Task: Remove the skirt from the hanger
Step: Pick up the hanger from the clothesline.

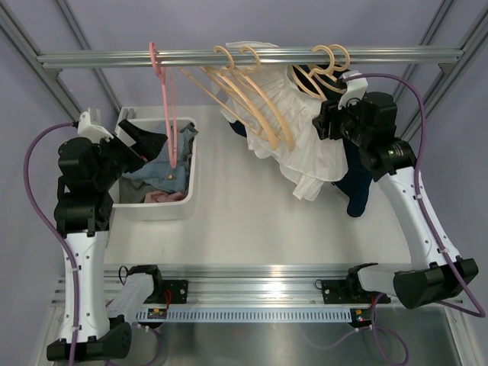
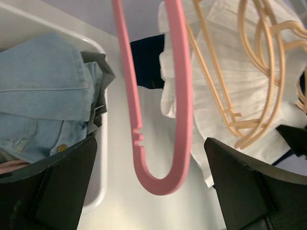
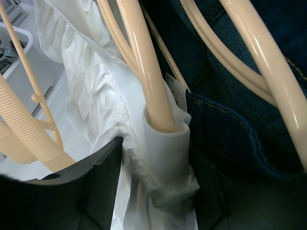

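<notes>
A white pleated skirt (image 1: 305, 145) hangs from a cream hanger (image 1: 328, 61) on the rail, right of centre. My right gripper (image 1: 332, 122) is up at the skirt's top edge. In the right wrist view the skirt's waistband (image 3: 168, 158) is bunched between the two dark fingers, just below the cream hanger arm (image 3: 148, 72), and the gripper (image 3: 156, 191) is closing on it. My left gripper (image 1: 141, 141) is open and empty over the bin. In its wrist view (image 2: 151, 191) a pink hanger (image 2: 182, 96) dangles ahead of the fingers, with the skirt (image 2: 216, 96) beyond.
The metal rail (image 1: 114, 57) also carries the pink hanger (image 1: 169, 114) and several empty cream hangers (image 1: 244, 91). A dark denim garment (image 1: 358, 183) hangs right behind the skirt (image 3: 240, 120). A white bin (image 1: 191, 191) with jeans and other clothes stands at the left.
</notes>
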`<action>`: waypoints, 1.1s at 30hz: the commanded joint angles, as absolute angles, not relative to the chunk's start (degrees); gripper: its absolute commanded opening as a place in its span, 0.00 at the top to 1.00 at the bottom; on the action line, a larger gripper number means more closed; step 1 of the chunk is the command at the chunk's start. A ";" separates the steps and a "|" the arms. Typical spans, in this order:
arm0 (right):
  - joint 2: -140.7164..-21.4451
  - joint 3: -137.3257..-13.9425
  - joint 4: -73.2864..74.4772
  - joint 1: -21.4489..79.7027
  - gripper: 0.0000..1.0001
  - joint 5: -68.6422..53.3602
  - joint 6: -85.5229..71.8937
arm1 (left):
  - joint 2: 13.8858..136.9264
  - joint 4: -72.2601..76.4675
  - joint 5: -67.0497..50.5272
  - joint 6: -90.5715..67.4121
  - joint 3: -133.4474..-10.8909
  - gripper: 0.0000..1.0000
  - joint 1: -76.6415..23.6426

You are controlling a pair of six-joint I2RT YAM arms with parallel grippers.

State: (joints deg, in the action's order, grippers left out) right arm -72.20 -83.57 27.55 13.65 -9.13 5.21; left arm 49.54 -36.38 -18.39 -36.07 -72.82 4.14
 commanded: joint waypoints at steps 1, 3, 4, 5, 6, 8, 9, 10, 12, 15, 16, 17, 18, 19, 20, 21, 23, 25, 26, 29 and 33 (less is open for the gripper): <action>-73.65 -83.14 21.27 13.54 0.38 -11.42 6.33 | 49.04 -33.58 -25.83 -36.30 -76.20 0.01 4.39; -74.44 -84.28 21.79 13.54 0.49 -12.30 6.33 | 49.13 -33.40 -28.56 -36.30 -77.16 0.01 4.39; -74.88 -85.42 22.14 13.62 0.63 -13.70 6.24 | 49.22 -33.66 -29.35 -36.21 -77.86 0.01 4.39; -74.80 -85.78 22.41 13.54 0.80 -13.97 5.81 | 49.65 -34.36 -30.40 -35.86 -79.52 0.01 4.22; -74.53 -85.87 22.41 13.54 1.00 -13.97 5.37 | 49.83 -34.71 -30.93 -35.60 -80.32 0.01 3.96; -72.78 -86.04 22.41 13.54 1.00 -13.97 4.49 | 50.79 -37.16 -30.85 -34.46 -84.00 0.01 2.99; -72.08 -86.13 22.50 13.54 1.00 -13.97 3.96 | 51.15 -37.87 -30.68 -34.19 -85.24 0.01 1.68; -70.59 -86.65 22.85 13.62 1.00 -13.97 3.52 | 51.41 -38.49 -30.50 -33.75 -86.21 0.01 0.80; -69.09 -87.10 23.82 13.54 1.00 -14.24 2.73 | 52.55 -40.07 -28.84 -32.87 -89.10 0.01 -2.61; -66.97 -88.67 25.83 13.62 1.00 -13.36 2.90 | 53.52 -41.39 -26.38 -32.26 -91.40 0.01 -6.66; -66.97 -90.25 26.62 13.62 1.00 -12.75 3.42 | 53.44 -41.57 -25.32 -32.26 -91.49 0.01 -7.38; -66.89 -91.05 28.28 13.62 1.00 -12.66 4.38 | 53.26 -41.57 -24.18 -32.26 -91.49 0.01 -8.25; -66.88 -91.66 28.82 13.62 1.00 -12.57 4.83 | 53.09 -41.49 -23.82 -32.43 -91.41 0.01 -8.44; -66.54 -92.45 29.26 13.62 1.00 -12.48 5.09 | 52.56 -41.22 -23.64 -32.95 -90.97 0.01 -8.52; -66.36 -92.63 29.44 13.88 1.00 -11.96 5.79 | 52.38 -40.52 -23.73 -33.05 -90.62 0.01 -8.61; -66.01 -92.72 29.62 14.23 1.00 -10.91 6.32 | 52.30 -40.43 -23.99 -33.22 -90.35 0.01 -8.61; -66.44 -94.65 32.23 15.46 1.00 -7.83 8.51 | 52.30 -40.34 -24.17 -33.66 -90.00 0.01 -8.96; -67.67 -97.80 34.53 16.87 1.00 -2.93 10.19 | 52.12 -40.08 -23.91 -33.75 -90.00 0.01 -9.67; -68.11 -98.87 36.46 19.31 1.00 -0.55 12.28 | 52.12 -40.08 -23.38 -33.58 -90.00 0.01 -9.93; -69.25 -101.77 39.36 25.90 1.00 12.10 17.55 | 52.73 -39.99 -23.46 -33.40 -90.26 0.01 -10.81; -71.19 -102.57 38.51 31.98 1.00 28.62 24.07 | 53.78 -37.62 -25.57 -33.57 -90.18 0.01 -14.22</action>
State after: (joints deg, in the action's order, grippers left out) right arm -72.34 -98.50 43.22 27.35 14.61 16.25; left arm 52.99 -40.99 -24.01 -33.47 -89.95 -11.99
